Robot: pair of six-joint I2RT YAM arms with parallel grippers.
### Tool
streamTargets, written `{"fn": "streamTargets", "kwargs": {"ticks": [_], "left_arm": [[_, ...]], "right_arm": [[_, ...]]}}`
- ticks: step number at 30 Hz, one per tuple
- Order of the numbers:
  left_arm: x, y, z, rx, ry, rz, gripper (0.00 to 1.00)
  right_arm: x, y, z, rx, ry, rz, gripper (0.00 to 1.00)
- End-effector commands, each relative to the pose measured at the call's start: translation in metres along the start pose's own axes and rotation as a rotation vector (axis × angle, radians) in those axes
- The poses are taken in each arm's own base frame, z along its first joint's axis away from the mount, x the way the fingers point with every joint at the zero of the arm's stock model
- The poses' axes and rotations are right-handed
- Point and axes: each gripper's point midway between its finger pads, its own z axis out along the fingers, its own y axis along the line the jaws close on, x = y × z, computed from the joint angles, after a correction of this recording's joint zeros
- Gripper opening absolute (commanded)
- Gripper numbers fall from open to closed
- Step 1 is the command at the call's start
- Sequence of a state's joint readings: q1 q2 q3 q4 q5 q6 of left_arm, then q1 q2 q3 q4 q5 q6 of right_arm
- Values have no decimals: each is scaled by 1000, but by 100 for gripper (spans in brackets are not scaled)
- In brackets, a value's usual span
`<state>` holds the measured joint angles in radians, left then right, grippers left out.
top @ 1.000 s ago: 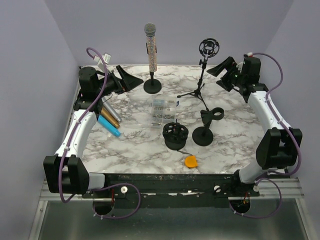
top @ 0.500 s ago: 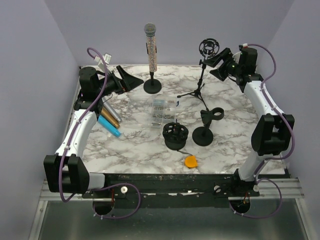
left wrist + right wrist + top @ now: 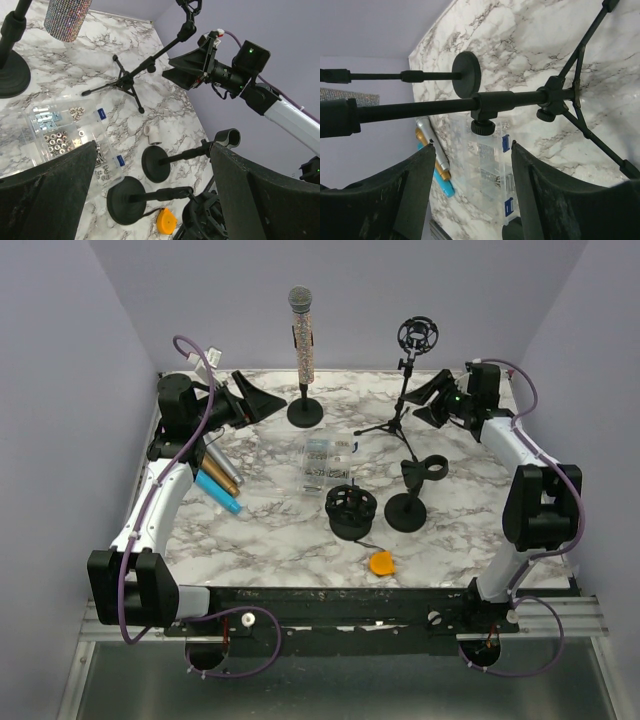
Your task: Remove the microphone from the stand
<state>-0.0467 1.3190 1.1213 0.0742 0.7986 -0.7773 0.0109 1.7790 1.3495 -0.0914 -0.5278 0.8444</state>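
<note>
Microphone [image 3: 301, 335]: glitter-covered, upright in its holder at 12 o'clock on the table [image 3: 260, 530]; neither gripper was on it.
Stand [image 3: 305, 412]: thin post on a round black base, flat on the marble, directly under the microphone.
Left gripper [image 3: 255, 398]: at 10 o'clock, fingers spread wide, nothing between them; pointed toward 3 o'clock, with the stand base near its tips.
Right gripper [image 3: 430, 400]: at 2 o'clock, fingers apart, gripping nothing; aimed toward 9 o'clock.
Tripod stand [image 3: 395, 425]: at 1 o'clock, shock mount [image 3: 418, 335] on top. In the right wrist view its pole crossed the gap between the parted fingers; contact could not be told.
Parts box [image 3: 328, 462]: clear, mid-table, nuts and screws in its compartments.
Clip stand [image 3: 405, 512]: at 4 o'clock from the box, empty clip up top.
Round black holder [image 3: 351, 510]: just beside the clip stand, at its 9 o'clock.
Orange piece [image 3: 381, 563]: at 6 o'clock, near the table's front edge.
Coloured cylinders [image 3: 218, 482]: blue, gold and silver, lying together at 9 o'clock.
</note>
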Motion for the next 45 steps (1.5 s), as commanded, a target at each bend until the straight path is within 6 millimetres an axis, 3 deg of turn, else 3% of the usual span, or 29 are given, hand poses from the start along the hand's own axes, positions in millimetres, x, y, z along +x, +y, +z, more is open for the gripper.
{"fn": "streamTargets", "kwargs": {"ticks": [1, 7, 12, 19, 29, 39, 41, 45], "left_arm": [[-1, -2, 0, 22, 0, 9, 93], [-1, -2, -1, 24, 0, 11, 93], [0, -4, -1, 26, 0, 10, 93], [-1, -5, -2, 29, -3, 13, 93], [-1, -5, -2, 31, -4, 10, 93], [0, -4, -2, 29, -2, 8, 93], [-1, -4, -1, 28, -4, 9, 93], [-1, -4, -2, 28, -4, 11, 93]], "right_arm": [[-7, 5, -3, -21, -21, -45, 65], [-36, 65, -29, -123, -85, -105, 81], [-52, 85, -32, -143, -115, -96, 87], [-67, 67, -16, -50, -142, -72, 84], [-37, 24, 6, -17, -53, -54, 78], [-9, -18, 13, 48, -18, -32, 78], [-7, -17, 13, 42, -9, -33, 78], [-20, 2, 1, 29, -42, -75, 80]]}}
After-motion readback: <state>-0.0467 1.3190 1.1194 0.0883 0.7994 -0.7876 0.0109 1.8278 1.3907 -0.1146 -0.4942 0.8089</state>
